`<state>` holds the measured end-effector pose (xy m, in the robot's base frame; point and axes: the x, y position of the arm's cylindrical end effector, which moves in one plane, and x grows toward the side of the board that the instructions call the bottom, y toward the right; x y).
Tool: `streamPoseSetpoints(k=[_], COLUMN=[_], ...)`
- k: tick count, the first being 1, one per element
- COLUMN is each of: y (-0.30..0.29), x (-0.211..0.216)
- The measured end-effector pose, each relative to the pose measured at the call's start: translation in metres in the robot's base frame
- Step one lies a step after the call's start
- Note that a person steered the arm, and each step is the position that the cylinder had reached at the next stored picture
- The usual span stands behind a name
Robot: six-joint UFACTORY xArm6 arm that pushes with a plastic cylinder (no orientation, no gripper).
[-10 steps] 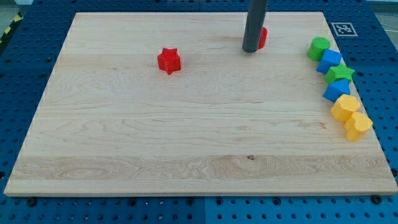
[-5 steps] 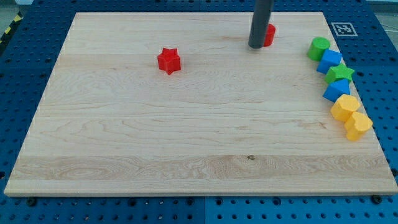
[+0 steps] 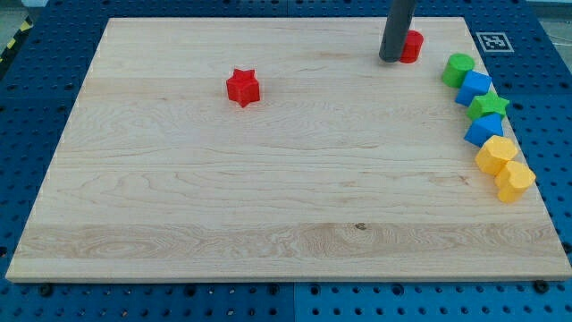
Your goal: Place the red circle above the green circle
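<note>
Resting on the bench near the view's top edge, my tip sits against the view's left side of the red circle, which is partly hidden behind the rod. No claw is fitted to this arm (it ends in a plain dark rod), so there is no open or closed state to record.

Red circle position: close to the bench's top edge, right of centre, to the view's left of and slightly higher than the green circle. The two are near one another but apart, with bare wood between them.

Green circle: first in a chain of blocks running down the bench's right edge. Below it comes a blue block, then a green star, then a second blue block, then a yellow block and a second yellow block at the chain's lower end. Each appears to touch or nearly touch its neighbour; the blue and yellow shapes are hard to make out exactly.

Red star: alone in the upper left part of the bench, well apart from my tip and from every other block.
</note>
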<state>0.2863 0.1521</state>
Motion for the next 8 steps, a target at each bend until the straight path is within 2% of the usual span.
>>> streamPoseSetpoints(k=[1,3,5,8], y=[-0.010,0.042,0.033,0.067], x=[-0.017,0.012,-0.021,-0.021])
